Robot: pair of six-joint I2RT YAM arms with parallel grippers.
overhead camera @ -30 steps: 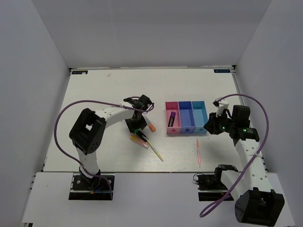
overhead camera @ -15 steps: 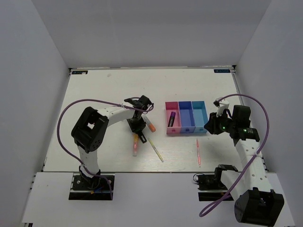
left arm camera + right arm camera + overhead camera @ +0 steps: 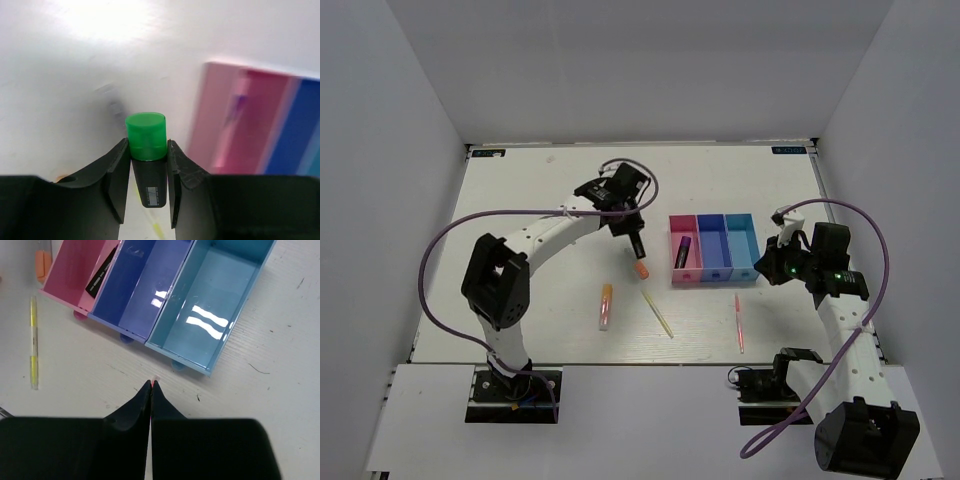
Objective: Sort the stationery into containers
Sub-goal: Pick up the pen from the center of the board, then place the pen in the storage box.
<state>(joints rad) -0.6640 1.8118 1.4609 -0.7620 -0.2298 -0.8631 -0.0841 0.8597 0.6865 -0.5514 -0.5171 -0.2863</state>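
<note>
My left gripper (image 3: 635, 238) is shut on a black marker with a green cap (image 3: 145, 136) and holds it above the table, just left of the pink bin (image 3: 220, 125). The three joined containers, pink (image 3: 675, 250), dark blue (image 3: 713, 246) and light blue (image 3: 742, 245), stand right of centre. A purple-capped marker (image 3: 682, 250) lies in the pink one. My right gripper (image 3: 151, 385) is shut in front of the light blue bin (image 3: 215, 300). The pink-red pen (image 3: 738, 322) lies on the table beneath it, its tip showing just past the fingertips.
An orange-capped marker (image 3: 640, 268), an orange-pink highlighter (image 3: 605, 305) and a yellow pen (image 3: 658, 313) lie on the table left of the bins. White walls close in the table at the back and both sides.
My left gripper closed on the green-capped marker and carried it up and right toward the bins. The highlighter and yellow pen shifted. My right gripper's jaws have shut.
</note>
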